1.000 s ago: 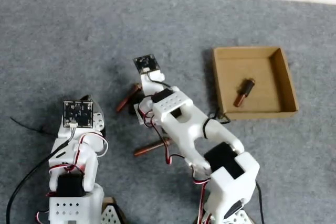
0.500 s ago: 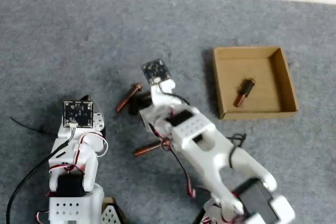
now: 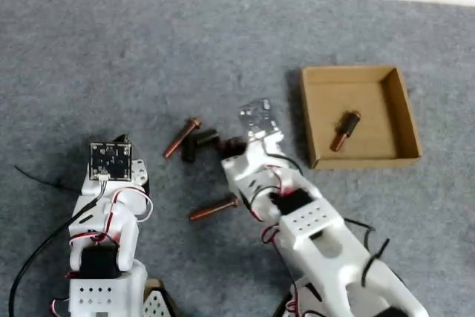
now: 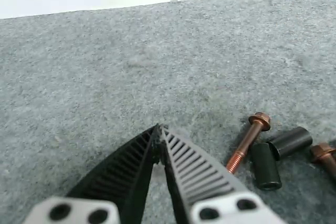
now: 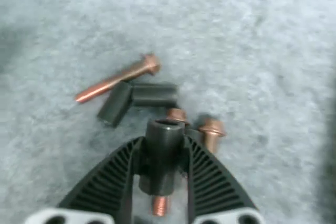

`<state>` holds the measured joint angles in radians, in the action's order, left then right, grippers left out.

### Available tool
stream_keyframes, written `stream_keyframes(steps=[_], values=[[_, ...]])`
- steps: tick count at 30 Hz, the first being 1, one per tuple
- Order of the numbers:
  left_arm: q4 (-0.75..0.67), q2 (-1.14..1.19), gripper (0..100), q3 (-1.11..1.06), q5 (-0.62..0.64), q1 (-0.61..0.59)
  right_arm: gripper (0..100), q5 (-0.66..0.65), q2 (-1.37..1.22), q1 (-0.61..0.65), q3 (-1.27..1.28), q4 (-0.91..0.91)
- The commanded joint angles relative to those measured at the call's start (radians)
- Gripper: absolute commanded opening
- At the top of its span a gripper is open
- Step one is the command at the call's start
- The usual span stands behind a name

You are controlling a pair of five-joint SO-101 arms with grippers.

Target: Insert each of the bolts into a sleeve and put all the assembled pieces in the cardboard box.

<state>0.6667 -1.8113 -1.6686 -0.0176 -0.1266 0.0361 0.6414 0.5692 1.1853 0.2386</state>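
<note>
From the high view first: cardboard box (image 3: 371,98) off to the right of the grey table (image 3: 111,50), already holding one assembled piece (image 3: 345,131) on its floor. Near the middle, a loose bolt (image 3: 182,137) lying just beside two empty sleeves (image 3: 189,149) (image 3: 207,137), and a second bolt (image 3: 214,208) alone, nearer the arm bases. Right arm (image 3: 312,220) stretched out to that cluster, left arm (image 3: 104,228) folded back by the near edge, well apart from it all. Over to the left wrist view: left gripper (image 4: 159,129) clenched tip to tip on nothing, tips well above the table, with the loose bolt and both sleeves off to one side. Now the right wrist view, and plenty going on: right gripper (image 5: 163,148) clamped around a dark held sleeve (image 5: 160,156), a copper bolt tip (image 5: 159,204) showing past its near end from a bolt lying behind it, the sleeve's own end open, so judged as empty and still to be mated with a bolt. Two copper heads (image 5: 177,114) (image 5: 211,128) just beyond the sleeve's far end; neither belongs to the gripped sleeve. For the carry, once a bolt is in, by best guess: keep the squeeze firm on the sleeve, hold it level or head-up to stop the bolt sliding free, lift well clear of the box wall, then let go low over the bare floor beside the piece already there, not on top of it. Lettering? None readable anywhere, just tiny marks on the wrist boards (image 3: 111,159), too small to make out.
</note>
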Motion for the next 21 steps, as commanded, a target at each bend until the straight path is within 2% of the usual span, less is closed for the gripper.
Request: stream_keyframes(steps=[1, 14, 21], values=[[-0.023, -0.013, 1, 0.007, 0.006, -0.01, 0.4, -0.006, 0.096, -0.056, 0.019, -0.027], [-0.023, -0.013, 1, 0.015, 0.002, -0.016, 0.4, -0.006, 0.383, -0.134, 0.197, -0.027], [-0.023, -0.012, 1, 0.025, -0.204, -0.016, 0.4, -0.008, 0.538, -0.168, 0.303, -0.022]])
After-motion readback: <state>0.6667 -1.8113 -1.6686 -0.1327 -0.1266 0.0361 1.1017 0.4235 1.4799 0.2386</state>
